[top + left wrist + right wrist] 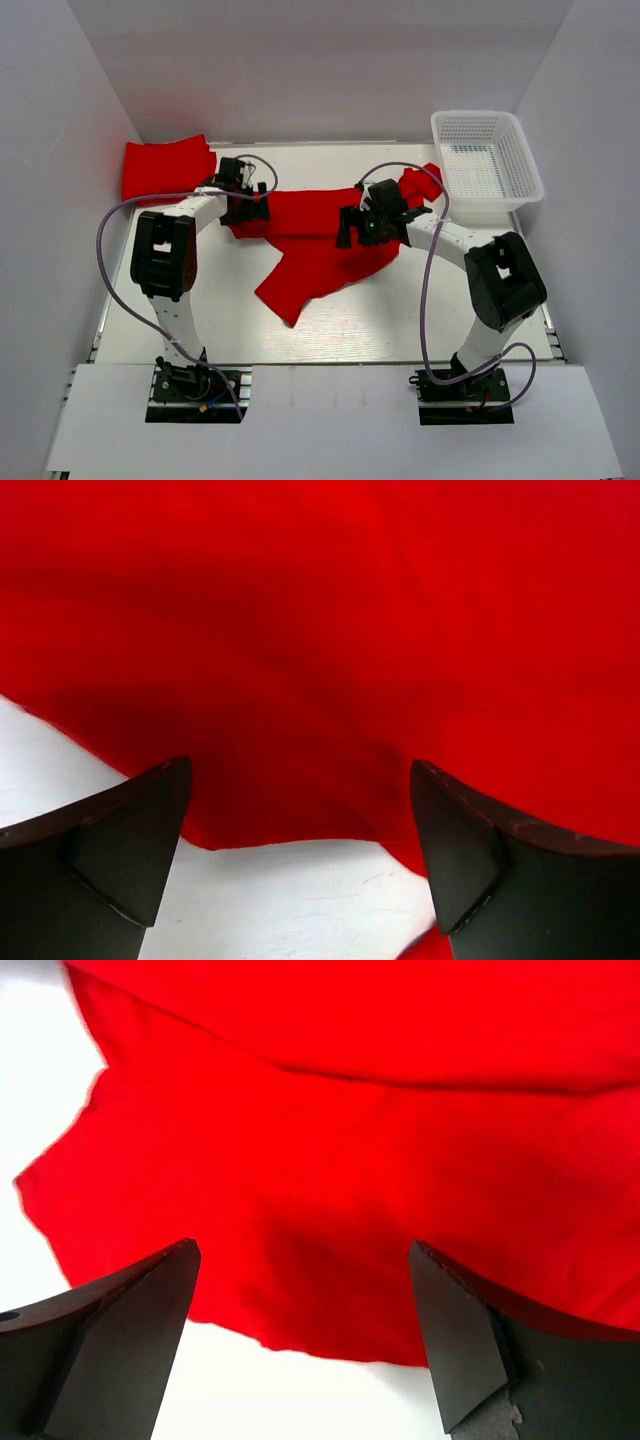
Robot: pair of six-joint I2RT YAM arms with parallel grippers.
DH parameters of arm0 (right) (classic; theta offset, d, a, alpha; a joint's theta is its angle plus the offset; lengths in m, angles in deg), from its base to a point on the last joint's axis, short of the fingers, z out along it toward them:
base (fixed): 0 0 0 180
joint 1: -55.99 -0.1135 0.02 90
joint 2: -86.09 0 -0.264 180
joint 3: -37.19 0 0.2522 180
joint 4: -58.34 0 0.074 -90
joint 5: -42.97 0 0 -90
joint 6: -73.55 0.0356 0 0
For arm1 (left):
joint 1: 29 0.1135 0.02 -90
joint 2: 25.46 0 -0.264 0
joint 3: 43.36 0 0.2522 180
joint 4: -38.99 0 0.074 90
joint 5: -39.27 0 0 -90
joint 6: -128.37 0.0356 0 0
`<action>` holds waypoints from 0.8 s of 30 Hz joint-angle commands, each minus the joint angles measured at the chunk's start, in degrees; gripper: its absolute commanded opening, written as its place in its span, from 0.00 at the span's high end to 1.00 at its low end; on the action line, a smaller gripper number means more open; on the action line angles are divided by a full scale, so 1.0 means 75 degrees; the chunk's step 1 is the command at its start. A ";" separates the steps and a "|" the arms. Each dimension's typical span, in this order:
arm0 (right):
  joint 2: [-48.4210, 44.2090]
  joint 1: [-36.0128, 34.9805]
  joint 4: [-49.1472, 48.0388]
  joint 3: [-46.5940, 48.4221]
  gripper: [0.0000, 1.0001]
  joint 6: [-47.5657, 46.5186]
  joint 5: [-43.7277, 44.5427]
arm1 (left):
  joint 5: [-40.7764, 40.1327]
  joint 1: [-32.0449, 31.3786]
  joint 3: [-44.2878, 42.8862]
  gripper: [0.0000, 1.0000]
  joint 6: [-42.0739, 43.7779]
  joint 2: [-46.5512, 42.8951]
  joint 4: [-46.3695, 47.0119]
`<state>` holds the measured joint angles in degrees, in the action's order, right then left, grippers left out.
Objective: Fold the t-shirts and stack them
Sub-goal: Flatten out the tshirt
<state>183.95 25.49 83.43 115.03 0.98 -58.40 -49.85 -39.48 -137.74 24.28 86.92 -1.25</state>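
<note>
Left end effector (300,768) and right end effector (302,1247) both released, jaws apart, over spread bright red cloth t-shirt (310,255), centre of white tabletop (400,320).

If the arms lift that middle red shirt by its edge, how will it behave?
Probably floppy: the shirt lies in soft folds on the table, so it should sag from any grip point. It looks thin, so likely light. Pushed, it would probably bunch rather than slide whole.

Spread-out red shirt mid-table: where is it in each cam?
Top external: shirt mid-frame, on the table.
Left wrist: shirt fills the upper frame.
Right wrist: shirt fills the upper frame.
Shared landmark: white table below the shirt's edge.
</note>
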 commanded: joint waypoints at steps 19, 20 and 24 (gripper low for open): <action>0.1318 0.1242 0.0398 -0.0071 0.10 0.1016 0.1423 | 0.2027 -0.1635 0.4115 0.00 -0.1216 -0.1518 0.1996; 0.1353 0.1417 0.0469 0.0011 0.10 0.1027 0.1435 | 0.2027 -0.1754 0.4198 0.00 -0.1308 -0.1635 0.1903; 0.1494 0.1664 0.0715 0.0152 0.10 0.0876 0.1482 | 0.2213 -0.2258 0.4445 0.00 -0.1473 -0.2279 0.1622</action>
<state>192.11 36.18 82.08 116.05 8.24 -51.17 -37.58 -54.02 -107.58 16.21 71.23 20.54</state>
